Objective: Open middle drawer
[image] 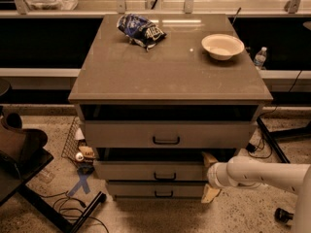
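The middle drawer (141, 170) is the second of three grey-beige fronts in the cabinet, with a small black bar handle (165, 176) at its centre. A dark gap shows above its front panel. My gripper (210, 176) is at the right end of this drawer front, on the end of the white arm (262, 174) that comes in from the right. One tan finger (209, 158) stands above the panel's edge and the other below it, so the gripper is open around that end.
The top drawer (121, 134) juts out above, and the lowest drawer (131, 189) sits below. A blue chip bag (141, 30) and a white bowl (222, 46) rest on the cabinet top (165, 76). A dark chair (22, 154) and floor cables are on the left, a water bottle (260, 58) behind right.
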{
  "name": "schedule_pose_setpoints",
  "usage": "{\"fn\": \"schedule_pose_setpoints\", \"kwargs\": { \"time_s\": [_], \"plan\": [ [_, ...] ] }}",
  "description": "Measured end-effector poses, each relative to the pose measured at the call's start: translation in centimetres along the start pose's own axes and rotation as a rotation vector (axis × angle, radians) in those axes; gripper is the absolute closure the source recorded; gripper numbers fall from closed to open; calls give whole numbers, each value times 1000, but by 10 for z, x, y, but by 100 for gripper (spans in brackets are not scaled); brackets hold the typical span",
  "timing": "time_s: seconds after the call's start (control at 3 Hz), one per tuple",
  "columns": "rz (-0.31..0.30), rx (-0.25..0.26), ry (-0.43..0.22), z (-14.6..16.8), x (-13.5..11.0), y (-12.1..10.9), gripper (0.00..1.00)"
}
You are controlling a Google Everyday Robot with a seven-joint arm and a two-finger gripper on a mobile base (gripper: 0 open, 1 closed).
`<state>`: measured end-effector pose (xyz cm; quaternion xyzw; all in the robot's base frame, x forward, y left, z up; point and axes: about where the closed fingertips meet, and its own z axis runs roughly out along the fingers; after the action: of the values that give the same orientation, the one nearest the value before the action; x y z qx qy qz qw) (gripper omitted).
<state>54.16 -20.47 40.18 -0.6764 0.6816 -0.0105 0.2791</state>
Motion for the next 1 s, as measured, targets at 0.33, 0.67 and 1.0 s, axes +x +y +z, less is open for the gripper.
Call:
{"fn": "schedule_pose_setpoints", "kwargs": {
  "time_s": [0.33,0.67,1.0],
  "plan": [
    [0,-1,-1,0,0,0,2],
    [-1,-3,-2,1,-1,1,24],
    [-6,-50,51,-5,-2,5,47]
  ]
}}
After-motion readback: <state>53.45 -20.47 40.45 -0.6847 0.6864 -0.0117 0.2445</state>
